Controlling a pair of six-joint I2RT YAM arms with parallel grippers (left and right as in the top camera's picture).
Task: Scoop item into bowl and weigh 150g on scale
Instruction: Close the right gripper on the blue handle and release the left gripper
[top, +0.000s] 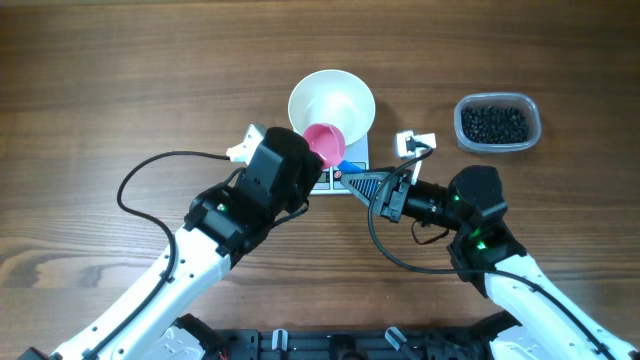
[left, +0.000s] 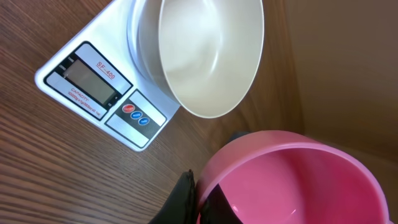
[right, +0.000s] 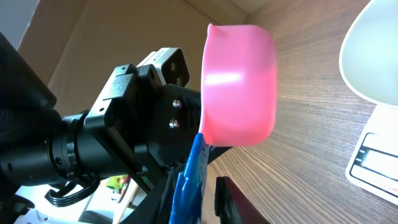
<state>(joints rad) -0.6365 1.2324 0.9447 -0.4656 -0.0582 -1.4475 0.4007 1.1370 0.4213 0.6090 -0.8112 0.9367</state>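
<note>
From my station I see the bowl (top: 332, 95) sitting on the scale (top: 358, 151) at the middle of the table (top: 120, 80), its inside plain white in the left wrist view, with the scale's grey display and small round buttons facing the arms. The item (top: 495, 122), a heap of black pellets, lies in the clear tub (top: 458, 122), well apart to the right of the bowl. A pink scoop (top: 324, 142) hangs just in front of the bowl, overlapping its near edge from above, and its blue handle (top: 352, 168) points toward the right arm. My left gripper (top: 310, 152) is pressed tight on the rim of the scoop's cup: in its own camera 1 dark finger (left: 181, 200) sits outside the pink wall and another shows inside it. My right gripper (top: 362, 183) has the handle running between its 2 fingers. Its wrist camera shows a sliver of wood between the handle and 1 finger (right: 230, 200), so I cannot tell whether it is clamping or only straddling the handle.
</note>
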